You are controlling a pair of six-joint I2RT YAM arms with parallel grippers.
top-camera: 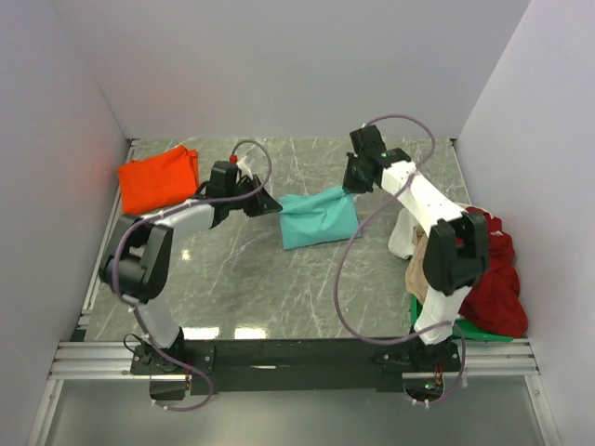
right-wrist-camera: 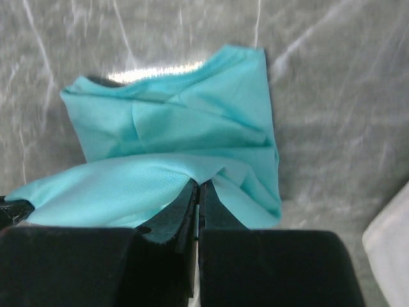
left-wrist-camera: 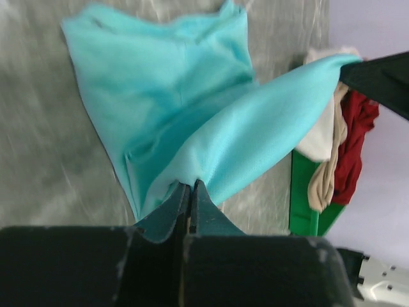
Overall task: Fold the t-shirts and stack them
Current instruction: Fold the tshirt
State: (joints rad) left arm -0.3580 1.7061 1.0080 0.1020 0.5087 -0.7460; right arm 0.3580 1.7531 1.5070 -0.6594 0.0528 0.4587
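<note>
A teal t-shirt (top-camera: pixel 318 217) lies in the middle of the table, its far edge lifted and stretched between both grippers. My left gripper (top-camera: pixel 272 205) is shut on its left corner; the cloth (left-wrist-camera: pixel 192 115) fans out from the fingertips in the left wrist view. My right gripper (top-camera: pixel 350 187) is shut on its right corner; the cloth (right-wrist-camera: pixel 172 147) shows in the right wrist view, partly folded over. An orange t-shirt (top-camera: pixel 158 179) lies folded at the far left. A pile with dark red (top-camera: pixel 493 279), beige (top-camera: pixel 418 269) and white (top-camera: pixel 402 237) shirts and a green (top-camera: pixel 483 330) bin sits at the right.
The pile also shows in the left wrist view (left-wrist-camera: pixel 332 153) beyond the teal shirt. White walls close in the table on the left, back and right. A metal rail (top-camera: pixel 279 358) runs along the near edge by the arm bases.
</note>
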